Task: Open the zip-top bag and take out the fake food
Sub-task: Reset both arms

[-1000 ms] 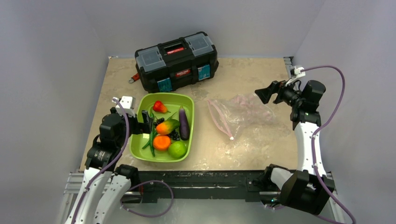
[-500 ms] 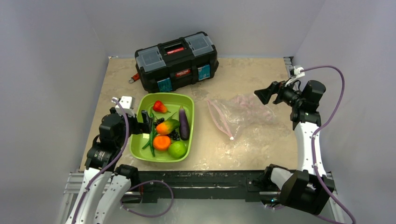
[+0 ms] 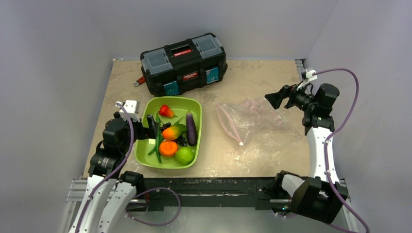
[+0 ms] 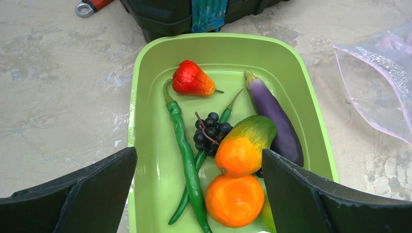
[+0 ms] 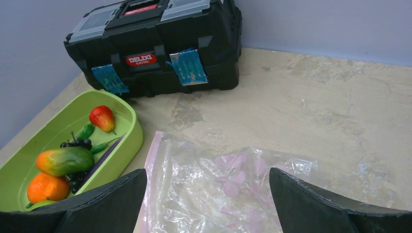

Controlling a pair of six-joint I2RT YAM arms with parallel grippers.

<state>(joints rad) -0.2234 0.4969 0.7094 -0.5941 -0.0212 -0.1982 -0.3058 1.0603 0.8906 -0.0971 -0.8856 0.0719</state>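
Tabletop (image 3: pixel 262 77) beneath flat, crinkly clear zip-top bag (image 3: pixel 252 119), pink-edged mouth

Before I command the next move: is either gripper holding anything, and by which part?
Nothing is held. The left gripper stands open above the green tray of fake food; the right gripper stands open above the zip-top bag.

Right claw (image 3: pixel 273 96) barely shifted; no other chg.

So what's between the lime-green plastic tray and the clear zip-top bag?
Nothing: bare beige tabletop separates the lime-green plastic tray from the clear pink-zipped bag, clearest in the top view.
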